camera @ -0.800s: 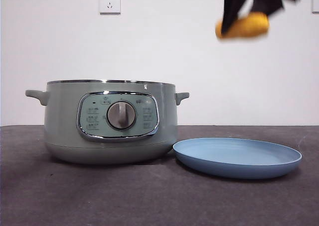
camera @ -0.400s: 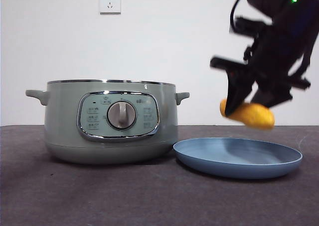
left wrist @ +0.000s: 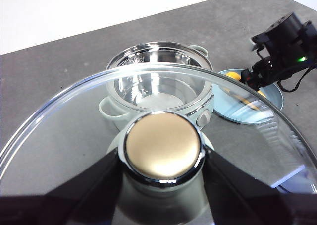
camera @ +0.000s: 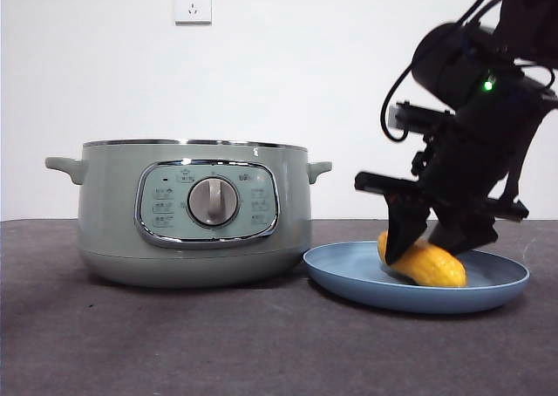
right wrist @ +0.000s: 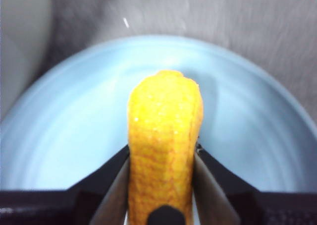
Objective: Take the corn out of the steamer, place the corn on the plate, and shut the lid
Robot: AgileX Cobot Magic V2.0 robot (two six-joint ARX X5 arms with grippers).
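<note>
The yellow-orange corn (camera: pixel 433 264) (right wrist: pixel 164 136) lies low inside the light-blue plate (camera: pixel 349 278) (right wrist: pixel 64 136), its underside hidden behind the rim. My right gripper (camera: pixel 427 248) (right wrist: pixel 163 185) is shut on the corn, one jaw on each side. To the left stands the sage-green steamer (camera: pixel 192 213) (left wrist: pixel 158 86), open. High above the steamer, out of the front view, my left gripper (left wrist: pixel 163 158) is shut on the knob of the glass lid (left wrist: pixel 64 131). Through the lid's glass I see the plate (left wrist: pixel 233 103) and the right gripper (left wrist: pixel 277 51).
The steamer and the plate nearly touch on the dark grey table (camera: pixel 174 344). A white wall with a socket (camera: pixel 192 3) stands behind. The right arm's black body and cables fill the upper right of the front view.
The right gripper has come down with the corn, from high near the picture's top to the plate. The steamer and plate have not moved.
</note>
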